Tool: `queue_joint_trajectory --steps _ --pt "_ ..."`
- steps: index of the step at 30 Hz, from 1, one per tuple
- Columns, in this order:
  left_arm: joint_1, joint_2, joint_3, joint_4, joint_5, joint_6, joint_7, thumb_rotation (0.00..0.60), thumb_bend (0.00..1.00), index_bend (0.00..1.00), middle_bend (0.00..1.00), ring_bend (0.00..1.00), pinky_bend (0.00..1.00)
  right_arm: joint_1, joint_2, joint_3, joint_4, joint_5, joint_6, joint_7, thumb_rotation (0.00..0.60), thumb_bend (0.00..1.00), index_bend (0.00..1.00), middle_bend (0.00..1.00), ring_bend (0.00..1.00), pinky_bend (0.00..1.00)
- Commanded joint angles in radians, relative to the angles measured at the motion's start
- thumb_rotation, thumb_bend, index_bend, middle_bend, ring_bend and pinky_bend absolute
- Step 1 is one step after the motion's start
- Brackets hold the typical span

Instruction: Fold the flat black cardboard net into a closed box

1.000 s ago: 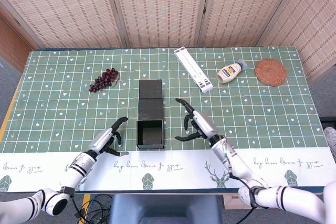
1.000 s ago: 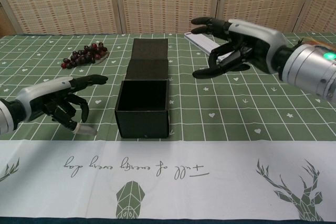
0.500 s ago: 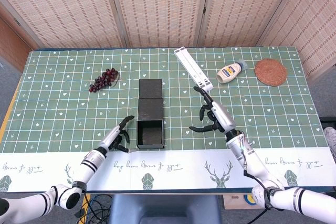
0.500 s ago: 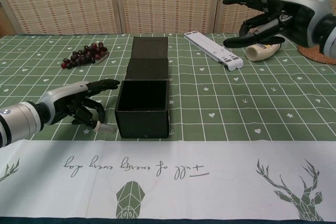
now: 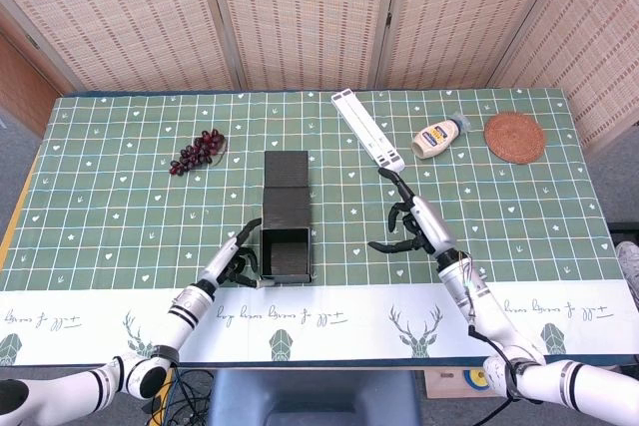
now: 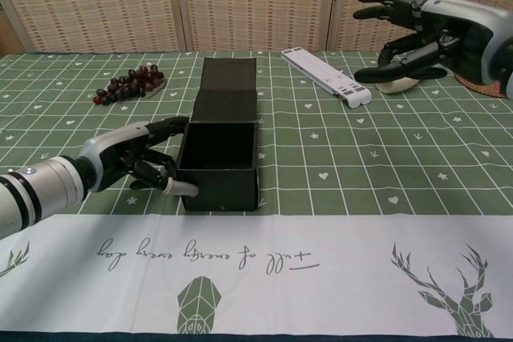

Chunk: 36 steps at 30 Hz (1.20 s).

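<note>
The black cardboard box (image 5: 286, 250) (image 6: 218, 155) stands open-topped near the table's front, its walls upright. Its lid panel (image 5: 286, 185) (image 6: 228, 88) lies flat behind it, stretching away. My left hand (image 5: 236, 262) (image 6: 138, 157) is at the box's left wall, fingers curled, fingertips touching the wall near the front corner. It holds nothing. My right hand (image 5: 413, 224) (image 6: 421, 25) hovers well to the right of the box, raised above the table with fingers spread and empty.
A bunch of dark grapes (image 5: 198, 151) (image 6: 128, 83) lies back left. A white slotted strip (image 5: 368, 131) (image 6: 325, 74), a mayonnaise bottle (image 5: 439, 136) and a woven coaster (image 5: 515, 137) sit at back right. A white deer-print runner (image 6: 256, 266) covers the front edge.
My left hand slid right until it touches the box's left wall. My right hand lifted and drew away to the right, still spread.
</note>
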Motion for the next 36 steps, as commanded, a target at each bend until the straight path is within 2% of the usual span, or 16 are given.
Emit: queue_joint_trajectory --steps 1,2,5,8,10,14,19,25,31,36 --pt "0.013 -0.032 -0.019 0.015 -0.015 0.025 0.009 0.6 0.09 0.11 0.11 0.65 0.91 -0.005 -0.006 -0.004 0.012 0.013 -0.003 0.006 0.6 0.0 0.0 0.05 0.64 1.0" --pt "0.018 -0.045 -0.027 0.019 -0.024 0.034 0.011 0.6 0.09 0.15 0.14 0.68 0.91 -0.006 -0.009 -0.006 0.019 0.021 -0.007 0.005 0.6 0.0 0.0 0.05 0.64 1.0" --pt "0.023 -0.06 -0.036 0.021 -0.036 0.037 0.019 0.6 0.09 0.27 0.25 0.67 0.92 -0.004 -0.016 -0.01 0.03 0.061 -0.038 0.003 0.6 0.02 0.0 0.06 0.64 1.0" --pt "0.028 -0.061 -0.037 0.014 -0.033 0.035 0.021 0.6 0.09 0.34 0.34 0.67 0.92 0.006 -0.018 -0.009 0.032 0.112 -0.091 0.004 0.6 0.04 0.0 0.07 0.64 1.0" --pt "0.032 -0.049 -0.035 -0.001 -0.021 0.032 0.014 0.6 0.08 0.36 0.36 0.68 0.92 0.016 -0.032 -0.008 0.051 0.135 -0.11 -0.018 0.6 0.04 0.0 0.07 0.64 1.0" --pt "0.043 0.004 -0.027 -0.063 0.025 0.039 -0.021 0.6 0.09 0.37 0.37 0.7 0.92 0.041 -0.067 -0.004 0.084 0.177 -0.147 -0.058 0.6 0.05 0.0 0.08 0.64 1.0" --pt "0.063 0.086 -0.01 -0.162 0.091 0.072 -0.057 0.6 0.09 0.37 0.37 0.67 0.92 0.065 -0.108 0.005 0.091 0.209 -0.186 -0.071 0.6 0.05 0.0 0.09 0.64 1.0" --pt "0.084 0.173 0.023 -0.283 0.154 0.102 -0.069 0.6 0.09 0.37 0.37 0.67 0.92 0.092 -0.17 0.007 0.118 0.23 -0.192 -0.129 0.6 0.06 0.0 0.1 0.64 1.0" --pt "0.077 0.217 0.045 -0.36 0.204 0.109 -0.071 0.6 0.09 0.37 0.37 0.67 0.92 0.129 -0.243 0.039 0.159 0.264 -0.188 -0.169 0.6 0.06 0.0 0.1 0.64 1.0" --pt "0.064 0.217 0.053 -0.389 0.206 0.099 -0.046 0.6 0.09 0.37 0.37 0.67 0.92 0.182 -0.326 0.08 0.211 0.285 -0.191 -0.2 0.6 0.09 0.0 0.13 0.64 1.0"
